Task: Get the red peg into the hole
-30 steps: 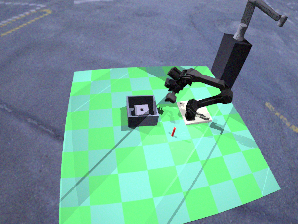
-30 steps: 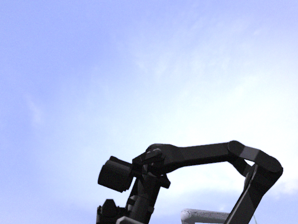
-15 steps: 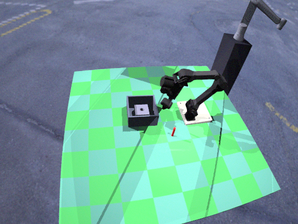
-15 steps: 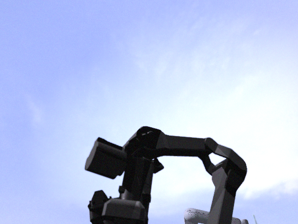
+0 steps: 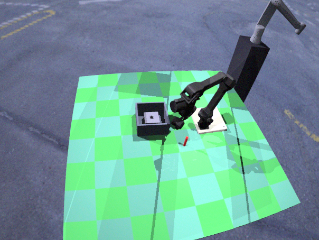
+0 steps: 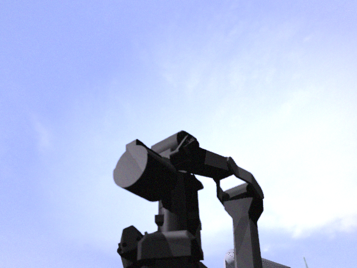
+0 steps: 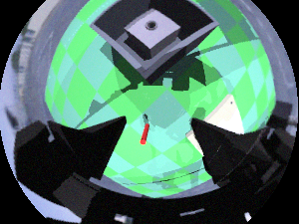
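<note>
end effector [image 5: 177, 123] [image 7: 158, 120]: spread wide, holding nothing | red peg [image 5: 186, 141] [image 7: 145, 134]: on the checkered surface [image 5: 111, 174] [image 7: 135, 101], outside the box [image 5: 153, 130] [image 7: 174, 55]

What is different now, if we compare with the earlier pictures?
The arm's upper elbow swung inward, toward the box. Nothing was grasped: the gripper is open. The red peg and the box stayed put.
</note>
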Action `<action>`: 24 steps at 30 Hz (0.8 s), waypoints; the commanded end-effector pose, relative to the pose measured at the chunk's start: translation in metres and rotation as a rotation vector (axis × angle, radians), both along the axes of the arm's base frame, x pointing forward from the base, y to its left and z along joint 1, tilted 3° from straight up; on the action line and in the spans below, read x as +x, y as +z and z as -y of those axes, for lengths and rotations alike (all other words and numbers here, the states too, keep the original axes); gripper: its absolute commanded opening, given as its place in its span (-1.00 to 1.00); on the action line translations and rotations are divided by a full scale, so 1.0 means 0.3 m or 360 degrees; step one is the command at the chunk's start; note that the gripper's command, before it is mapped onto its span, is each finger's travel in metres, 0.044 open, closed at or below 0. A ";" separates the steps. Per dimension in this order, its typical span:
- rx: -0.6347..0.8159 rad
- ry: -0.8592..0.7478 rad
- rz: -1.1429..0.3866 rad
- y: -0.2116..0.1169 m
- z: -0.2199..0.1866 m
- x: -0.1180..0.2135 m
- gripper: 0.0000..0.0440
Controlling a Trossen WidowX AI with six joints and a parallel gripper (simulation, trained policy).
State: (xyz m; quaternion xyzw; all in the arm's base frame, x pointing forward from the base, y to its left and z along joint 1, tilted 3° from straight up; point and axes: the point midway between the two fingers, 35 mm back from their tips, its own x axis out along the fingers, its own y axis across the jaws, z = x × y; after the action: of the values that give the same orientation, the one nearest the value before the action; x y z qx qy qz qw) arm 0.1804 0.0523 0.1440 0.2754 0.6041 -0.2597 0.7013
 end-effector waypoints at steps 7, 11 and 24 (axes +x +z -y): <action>0.0029 -0.0030 -0.0078 -0.050 -0.137 -0.018 1.00; 0.0019 -0.0019 -0.0098 -0.087 -0.179 -0.029 1.00; -0.0048 0.0016 -0.0064 -0.267 -0.242 -0.035 0.98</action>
State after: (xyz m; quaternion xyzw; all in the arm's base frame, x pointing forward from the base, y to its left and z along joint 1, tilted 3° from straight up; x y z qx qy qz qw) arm 0.1702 0.1247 0.0728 0.2595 0.6193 -0.2685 0.6907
